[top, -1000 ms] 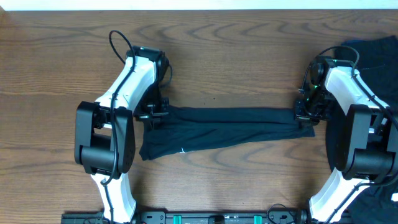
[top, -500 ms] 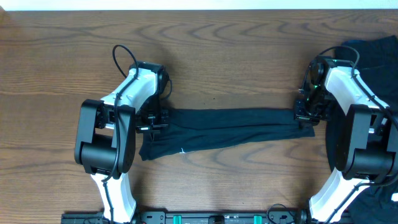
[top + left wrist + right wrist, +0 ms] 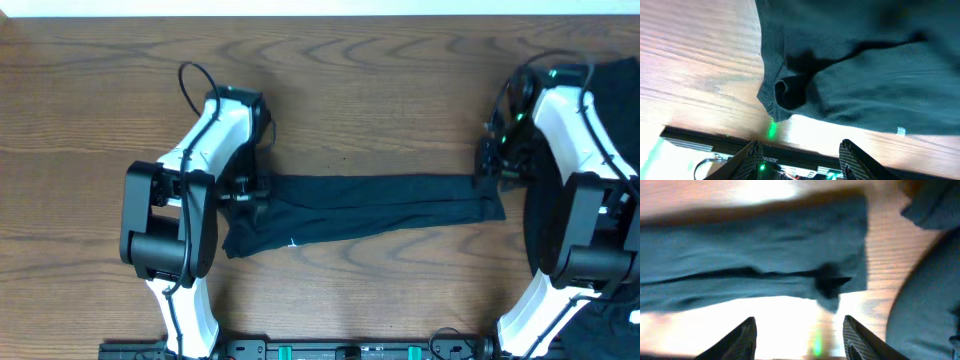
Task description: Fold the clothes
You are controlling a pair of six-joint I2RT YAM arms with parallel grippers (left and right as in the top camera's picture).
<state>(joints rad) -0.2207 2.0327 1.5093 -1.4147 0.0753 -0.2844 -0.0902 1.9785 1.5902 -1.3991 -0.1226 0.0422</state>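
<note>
Lying flat, folded T-shirt [image 3: 370, 205], left claw [image 3: 801, 149] parted, right claw [image 3: 799, 325] parted

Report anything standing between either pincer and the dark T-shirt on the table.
Nothing visible. The left pincer and right pincer hang open right over the two ends of the T-shirt. The other dark clothes lie off to the right, out of the way.

Brown, grained wooden table [image 3: 380, 100]
Glare [image 3: 775, 310] whitens the wood beside the right claw [image 3: 799, 332]; pale strip [image 3: 300, 6] well beyond it.
</note>
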